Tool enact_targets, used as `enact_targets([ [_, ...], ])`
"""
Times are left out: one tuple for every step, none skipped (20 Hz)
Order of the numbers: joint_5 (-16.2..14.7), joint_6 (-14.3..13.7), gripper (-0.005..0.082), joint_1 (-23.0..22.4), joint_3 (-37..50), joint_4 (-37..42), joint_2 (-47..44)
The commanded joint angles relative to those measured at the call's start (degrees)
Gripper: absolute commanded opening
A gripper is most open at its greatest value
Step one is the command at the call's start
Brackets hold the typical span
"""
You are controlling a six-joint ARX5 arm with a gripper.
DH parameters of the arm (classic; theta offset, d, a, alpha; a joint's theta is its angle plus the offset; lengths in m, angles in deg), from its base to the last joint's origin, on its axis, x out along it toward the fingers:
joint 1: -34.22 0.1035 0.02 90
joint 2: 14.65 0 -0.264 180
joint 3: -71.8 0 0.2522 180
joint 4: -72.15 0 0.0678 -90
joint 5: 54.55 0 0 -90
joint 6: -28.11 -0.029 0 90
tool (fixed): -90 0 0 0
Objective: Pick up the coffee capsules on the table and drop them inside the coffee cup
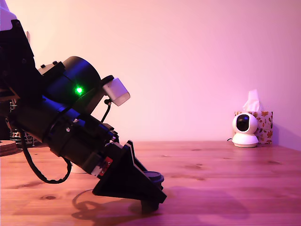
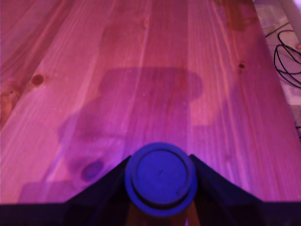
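The coffee capsule (image 1: 153, 177) is a small dark tapered cup with a wider round lid (image 2: 161, 178). It stands low on the wooden table (image 1: 225, 188), near the front in the exterior view. My gripper (image 1: 151, 189) reaches down at a slant from the exterior view's left. Its black fingers (image 2: 212, 186) press against both sides of the capsule, just under the lid, so it is shut on it. The capsule's base looks to be at the table surface. The coffee cup is hidden or out of view.
At the back on the exterior view's right stand a white dome camera (image 1: 244, 129) and a patterned tissue box (image 1: 262, 126). A wire basket (image 1: 21, 137) and a round wooden disc (image 1: 7, 147) sit at the far left. Cables (image 2: 287, 56) lie past the table edge.
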Motion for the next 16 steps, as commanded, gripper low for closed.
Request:
enact_targets([
  [-0.11, -0.72, 0.0264, -0.24, -0.24, 0.17, -1.22],
  [-0.11, -0.68, 0.0263, -0.17, -0.48, 0.07, -0.85],
  [-0.11, -0.66, 0.0263, -0.17, -0.74, 0.09, -0.48],
  [-0.24, -0.59, 0.0263, -0.07, -1.03, 0.13, 0.07],
  [-0.24, -0.57, 0.0263, -0.07, -1.31, 0.15, 0.63],
  [-0.26, -0.28, 0.0264, 0.04, -1.70, 0.11, 1.16],
  [-0.26, 1.14, 0.0264, 0.17, -2.10, 0.20, 1.55],
  [-0.39, 1.14, 0.0264, 0.20, -2.43, 0.11, 2.19],
  [-0.46, 2.91, 0.0264, 0.20, -2.71, 0.17, 2.64],
  [-0.55, 4.07, 0.0264, 0.20, -2.95, 0.15, 3.43],
  [-0.57, 4.11, 0.0264, 0.20, -3.17, 0.15, 4.20],
  [-0.57, 4.11, 0.0264, 0.20, -3.43, 0.13, 5.09],
  [-0.55, 4.11, 0.0264, 0.26, -3.72, 0.13, 6.03],
  [-0.52, 4.11, 0.0264, 0.39, -3.93, 0.15, 7.04],
  [-0.50, 4.11, 0.0264, 0.63, -4.20, 0.13, 8.13],
  [-0.48, 4.11, 0.0264, 0.94, -4.42, 0.20, 9.16],
])
